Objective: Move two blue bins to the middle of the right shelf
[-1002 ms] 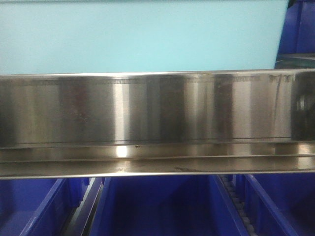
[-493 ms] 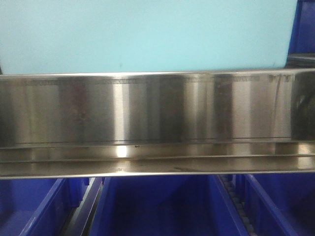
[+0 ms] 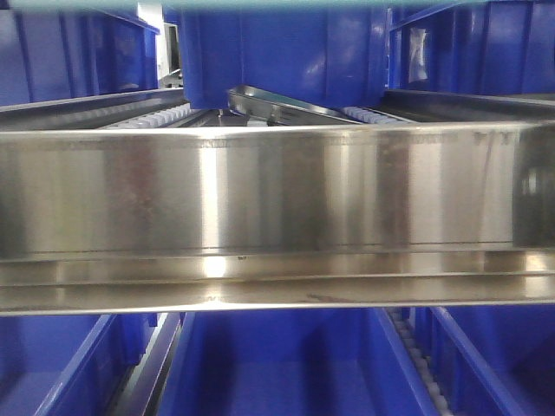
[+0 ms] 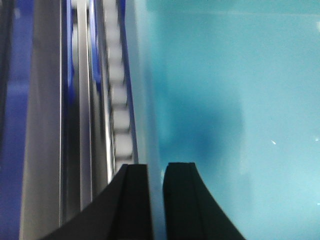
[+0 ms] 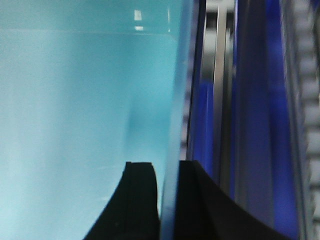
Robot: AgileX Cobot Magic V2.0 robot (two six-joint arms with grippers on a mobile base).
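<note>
A light blue bin (image 4: pixel 225 100) fills both wrist views. My left gripper (image 4: pixel 156 167) is shut on its left wall, one black finger inside and one outside. My right gripper (image 5: pixel 167 167) is shut on the bin's right wall (image 5: pixel 172 125) in the same way. In the front view only a thin pale strip of this bin (image 3: pixel 260 3) shows at the top edge. A dark blue bin (image 3: pixel 277 52) sits on the shelf level behind the steel rail (image 3: pixel 277 199).
White roller tracks (image 3: pixel 147 117) run back on either side of the dark blue bin. More dark blue bins (image 3: pixel 277 364) stand on the level below the rail. Rollers and steel rails (image 4: pixel 120 100) run close beside the held bin.
The light blue bin has risen almost out of the front view, uncovering the dark blue bins and roller tracks behind the rail.
</note>
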